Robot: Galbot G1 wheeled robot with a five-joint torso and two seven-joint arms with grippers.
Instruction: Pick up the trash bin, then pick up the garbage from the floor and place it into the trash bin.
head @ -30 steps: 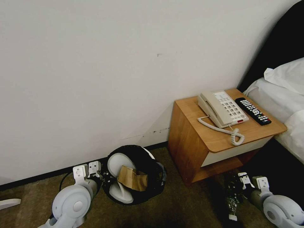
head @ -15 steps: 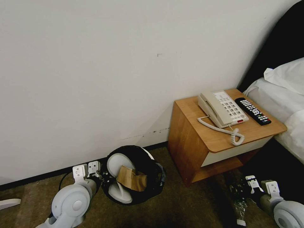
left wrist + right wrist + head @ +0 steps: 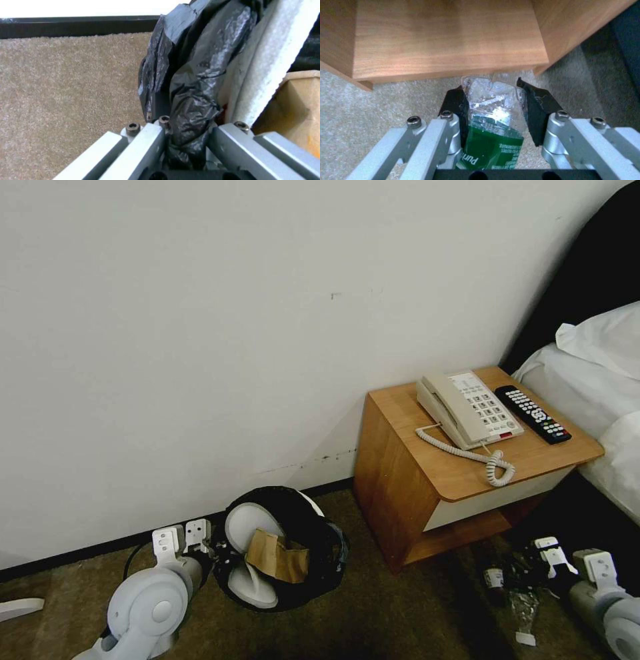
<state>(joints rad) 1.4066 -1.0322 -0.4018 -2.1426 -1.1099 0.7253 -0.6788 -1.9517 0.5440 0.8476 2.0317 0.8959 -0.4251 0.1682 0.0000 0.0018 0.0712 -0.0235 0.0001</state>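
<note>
The trash bin, round and lined with a black bag, sits tilted on the carpet by the wall. Inside it lie a white slipper and a brown cardboard piece. My left gripper is shut on the bin's bagged rim, the crinkled plastic pinched between its fingers. My right gripper, low in front of the nightstand, is shut on a crushed clear plastic bottle with a green label. The bottle hangs cap-down from the gripper. Another flat white piece lies on the floor at the far left.
A wooden nightstand stands close beside the bin, carrying a phone and a remote. Its lower shelf is just beyond the bottle. A bed is at the right, and the wall runs right behind the bin.
My right gripper has lifted the bottle a little in front of the nightstand. The left gripper and the bin have stayed put.
</note>
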